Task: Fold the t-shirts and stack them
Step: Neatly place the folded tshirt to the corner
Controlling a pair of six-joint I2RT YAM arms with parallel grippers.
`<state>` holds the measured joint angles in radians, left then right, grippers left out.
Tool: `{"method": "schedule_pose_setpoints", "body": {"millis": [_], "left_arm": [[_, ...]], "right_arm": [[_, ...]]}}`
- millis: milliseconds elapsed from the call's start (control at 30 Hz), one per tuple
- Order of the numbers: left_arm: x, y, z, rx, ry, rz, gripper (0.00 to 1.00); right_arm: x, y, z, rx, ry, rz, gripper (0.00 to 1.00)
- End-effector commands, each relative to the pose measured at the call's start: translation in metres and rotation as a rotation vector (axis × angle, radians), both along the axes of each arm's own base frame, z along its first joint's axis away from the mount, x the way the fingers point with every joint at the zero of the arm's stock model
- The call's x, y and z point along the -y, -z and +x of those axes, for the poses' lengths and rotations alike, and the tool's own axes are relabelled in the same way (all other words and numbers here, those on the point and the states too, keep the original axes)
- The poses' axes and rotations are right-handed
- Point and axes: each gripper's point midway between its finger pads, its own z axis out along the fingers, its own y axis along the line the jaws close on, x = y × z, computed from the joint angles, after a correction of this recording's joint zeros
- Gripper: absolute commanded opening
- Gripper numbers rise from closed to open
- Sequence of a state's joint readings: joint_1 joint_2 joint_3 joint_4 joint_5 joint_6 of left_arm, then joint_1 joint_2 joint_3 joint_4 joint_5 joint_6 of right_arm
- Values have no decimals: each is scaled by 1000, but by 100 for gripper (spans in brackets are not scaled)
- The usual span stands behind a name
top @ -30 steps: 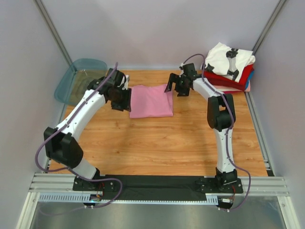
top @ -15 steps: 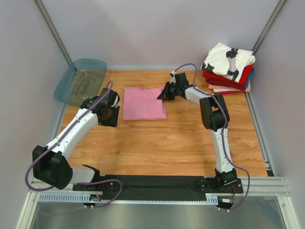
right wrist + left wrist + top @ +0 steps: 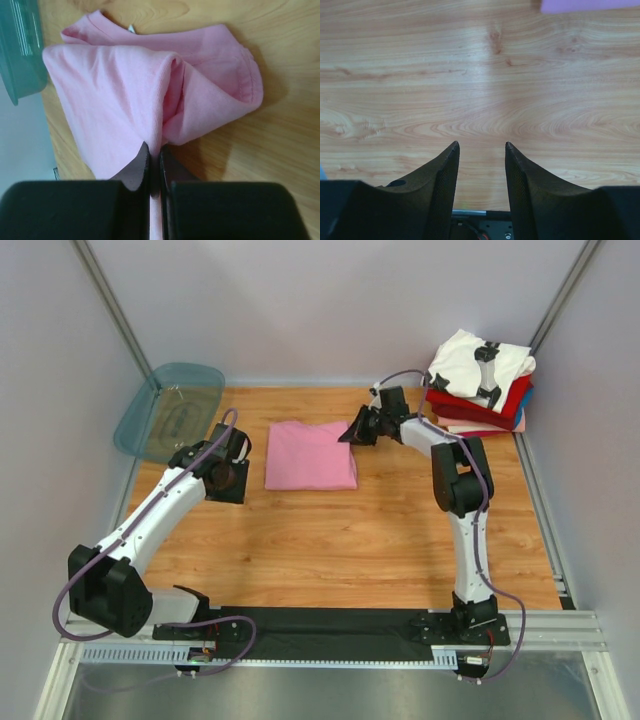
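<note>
A folded pink t-shirt lies flat on the wooden table. My right gripper is at its far right corner, shut on a pinched ridge of the pink cloth. In the right wrist view the fabric runs between the jaws of that gripper. My left gripper hovers left of the shirt, apart from it, and is open with only bare wood between its fingers. A strip of pink shows at the top of the left wrist view. Folded t-shirts are stacked at the back right, white with black print on top.
A clear teal tray leans at the back left corner; its rim also shows in the right wrist view. Grey walls close in the table on three sides. A metal rail carrying the arm bases runs along the near edge.
My right gripper has gone from open to shut on the pink shirt's corner and has dragged it slightly right. My left arm drew back to the left, then stayed still.
</note>
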<state>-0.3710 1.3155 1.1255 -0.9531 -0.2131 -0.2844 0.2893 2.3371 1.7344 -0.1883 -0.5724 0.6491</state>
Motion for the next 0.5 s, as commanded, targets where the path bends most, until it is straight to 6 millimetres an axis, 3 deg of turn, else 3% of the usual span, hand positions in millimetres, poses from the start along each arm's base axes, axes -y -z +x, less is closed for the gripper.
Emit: {"method": "schedule_pose_setpoints", "body": {"millis": [0, 233, 333, 367, 467], "left_arm": [[-4, -9, 4, 44, 3, 11, 49], [-3, -8, 3, 35, 6, 9, 48], [-3, -7, 3, 33, 6, 9, 48], [-2, -7, 4, 33, 7, 8, 48], [-3, -6, 3, 29, 6, 11, 48]], "right_arm": [[36, -70, 25, 116, 61, 8, 0], [83, -112, 46, 178, 127, -8, 0], [97, -131, 55, 216, 148, -32, 0], [100, -147, 59, 243, 154, -35, 0], [110, -157, 66, 261, 172, -84, 0]]}}
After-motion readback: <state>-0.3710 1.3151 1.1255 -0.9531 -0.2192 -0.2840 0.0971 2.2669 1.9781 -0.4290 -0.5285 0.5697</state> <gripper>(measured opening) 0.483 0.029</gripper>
